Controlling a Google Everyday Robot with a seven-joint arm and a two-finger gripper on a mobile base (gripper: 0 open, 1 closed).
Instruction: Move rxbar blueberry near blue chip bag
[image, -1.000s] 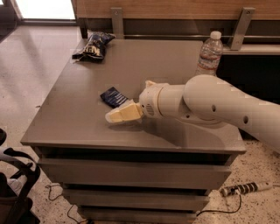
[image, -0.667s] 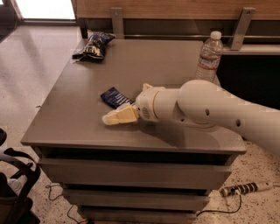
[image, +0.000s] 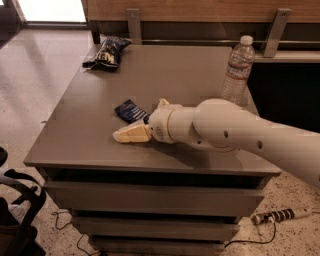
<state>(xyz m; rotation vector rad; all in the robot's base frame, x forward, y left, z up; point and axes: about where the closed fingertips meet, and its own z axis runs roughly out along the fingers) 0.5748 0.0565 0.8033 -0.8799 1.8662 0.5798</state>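
1. Grey table (image: 85, 130) bears everything.
2. White arm (image: 225, 125) reaches in from the right, low over the top.
3. Water bottle (image: 238, 70) stands upright, back right.
4. Blue chip bag (image: 107, 52) lies at the far left corner.
5. Gripper (image: 132, 132) sits front-centre; it's spread wide.
6. Rxbar blueberry (image: 131, 111) lies flat just behind the gripper, well apart from the bag.

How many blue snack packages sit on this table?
2. The rxbar blueberry lies mid-table, right by the gripper; the blue chip bag lies at the far left corner of the table. The arm may hide more.
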